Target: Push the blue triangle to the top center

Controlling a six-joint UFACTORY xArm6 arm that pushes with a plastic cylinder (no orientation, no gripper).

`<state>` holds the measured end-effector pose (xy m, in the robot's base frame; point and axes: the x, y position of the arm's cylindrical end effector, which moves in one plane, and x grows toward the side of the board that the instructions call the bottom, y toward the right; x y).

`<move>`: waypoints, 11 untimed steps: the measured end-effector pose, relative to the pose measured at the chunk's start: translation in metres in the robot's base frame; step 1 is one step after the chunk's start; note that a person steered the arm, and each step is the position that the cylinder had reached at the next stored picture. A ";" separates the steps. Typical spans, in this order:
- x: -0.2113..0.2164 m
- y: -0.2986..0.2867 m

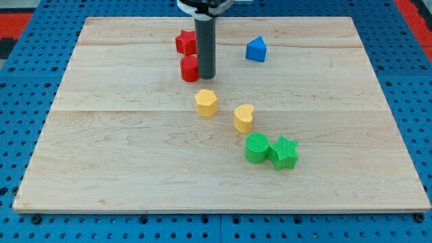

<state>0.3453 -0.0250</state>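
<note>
**Rod stands beside the red blocks, blue triangle off to its right**

The arm comes in from the view's top, near the middle, and only its lowest part shows: a pale collar at the edge of the picture and below it the straight dark rod, upright. My tip [206,75] rests on the wooden desk [135,169], touching or just beside the right flank of a red cylinder-like block [190,69]. There is no end effector with jaws here, only the rod, so nothing is gripped or clasped.

A second red block [185,42], of angular shape that I cannot make out fully, lies just above the first, partly behind the rod.

The blue triangle [256,49] sits in the upper part of the desk, to the view's right of the rod and apart from it, with bare wood between them. It stands alone, touching no other block.

Below the tip lies a yellow hexagon-like block [206,103], and further down to the view's right a yellow heart [244,117]. Lower still, a green cylinder [256,148] and a green star [284,152] touch side by side.

The desk lies on a blue perforated surface [27,61]. No containers show, and no writing can be read.
</note>
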 end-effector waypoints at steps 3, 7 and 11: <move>-0.018 -0.041; -0.015 0.134; -0.016 0.128</move>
<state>0.3290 0.1026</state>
